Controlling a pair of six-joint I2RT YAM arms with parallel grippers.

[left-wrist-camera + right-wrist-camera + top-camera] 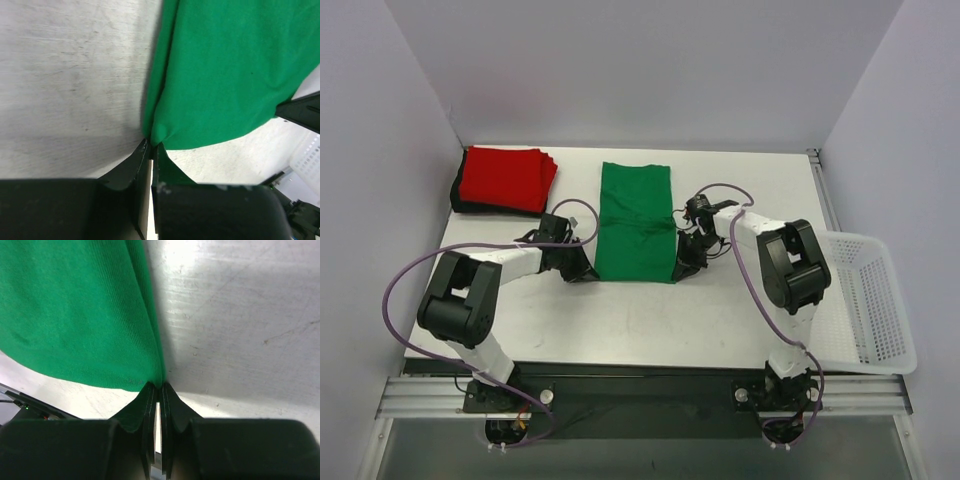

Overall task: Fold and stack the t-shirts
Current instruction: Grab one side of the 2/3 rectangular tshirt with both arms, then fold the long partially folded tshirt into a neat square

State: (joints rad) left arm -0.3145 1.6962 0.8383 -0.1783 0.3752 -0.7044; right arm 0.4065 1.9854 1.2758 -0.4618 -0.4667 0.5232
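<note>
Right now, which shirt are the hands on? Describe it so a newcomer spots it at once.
On the table, look at the middle. The green shirt lies there as a long folded strip, its near corners pinched by the left hand and right hand. It is the only green one; the red stack sits apart in the far left corner.

A: What do the arms look like?
B: White links and chunky black joints, the left arm point(510, 260) and the right arm point(760, 232) alike.
A: Cables?
B: A purple cable point(385, 295) loops along each. The fingers point(125, 167) are black, tapering wedges.
</note>
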